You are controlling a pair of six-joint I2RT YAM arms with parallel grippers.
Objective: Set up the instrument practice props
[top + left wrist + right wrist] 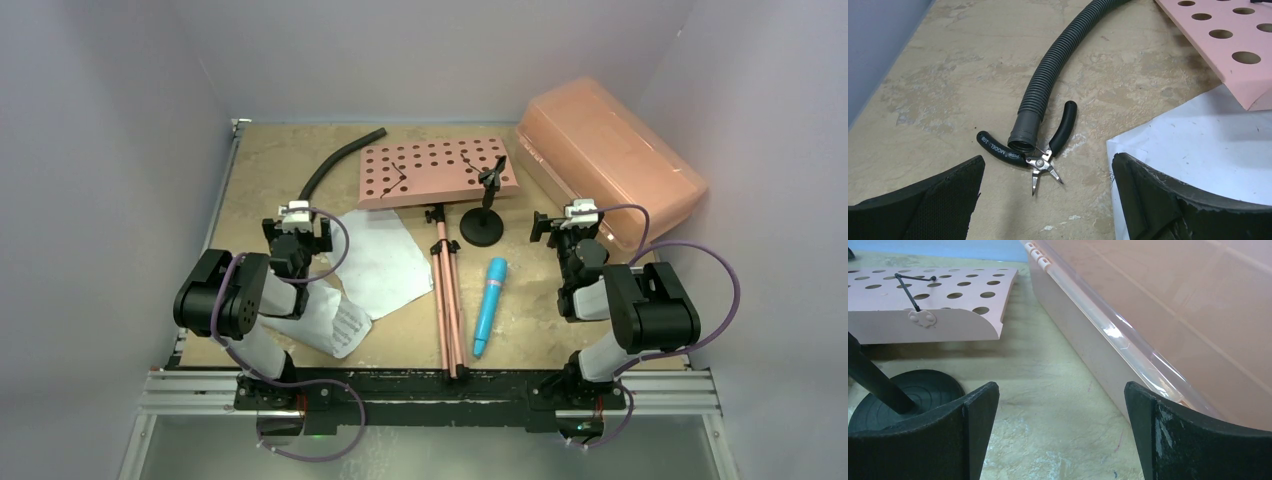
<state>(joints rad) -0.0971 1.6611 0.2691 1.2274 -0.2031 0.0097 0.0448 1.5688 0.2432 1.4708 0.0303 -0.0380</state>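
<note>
Left gripper (296, 212): fingers (943, 200) wide apart, holding nothing. Left wrist view shows bare table (948, 75) between them. Just ahead lie small black-handled pliers (1040, 155), touching the open end of the curved black hose (1048, 80). A sheet-music page (1198, 145) reaches up to one finger; contact unclear.

Right gripper (578, 212): fingers (948, 430) also spread wide, empty. It sits between the black mic stand (483, 225) and the big translucent pink box (610, 165). Right wrist view puts the stand's round base just beside one finger and the box wall near the other, neither gripped.

Pink music stand (437, 172) lies flat at the back centre. Its tripod legs (447, 300) are folded together and point toward the arms. The second page (335, 318) lies partly under the left arm, overlapping the first. Blue microphone (490, 305) lies on the table just right of the legs. The mic stand is upright by the panel's right corner.
</note>
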